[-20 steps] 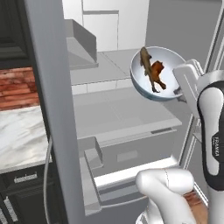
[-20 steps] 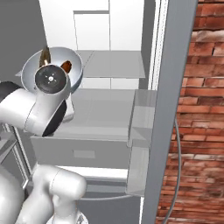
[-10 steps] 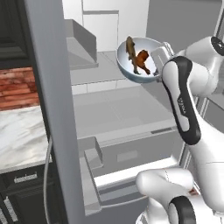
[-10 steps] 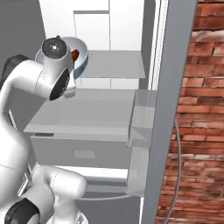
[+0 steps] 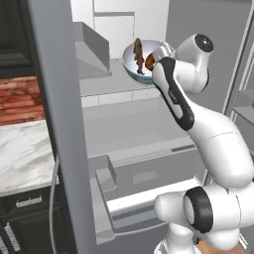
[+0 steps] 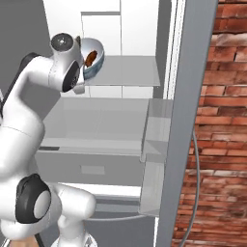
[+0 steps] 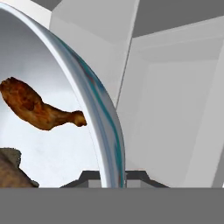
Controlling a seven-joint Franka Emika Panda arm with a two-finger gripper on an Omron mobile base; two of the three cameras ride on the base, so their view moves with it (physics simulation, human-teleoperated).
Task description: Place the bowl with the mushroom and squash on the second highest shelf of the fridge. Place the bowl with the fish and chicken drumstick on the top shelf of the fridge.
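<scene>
Item: bowl with the fish and chicken drumstick (image 5: 144, 63), sitting upper centre of the left base frame, tilting steeply on edge above the top shelf (image 5: 106, 79) inside the fridge (image 6: 120, 111).
Contents: chicken drumstick (image 7: 37, 107) and fish (image 5: 138, 53), lying loose.
Holder: pincer (image 7: 109, 177), clamping closed on the bowl's thin rim.
Handling, judged: rigid, glossy, likely slippery; loose contents are risking sliding. Rim remains the workable hold; levelling is advisable before setting down.
</scene>
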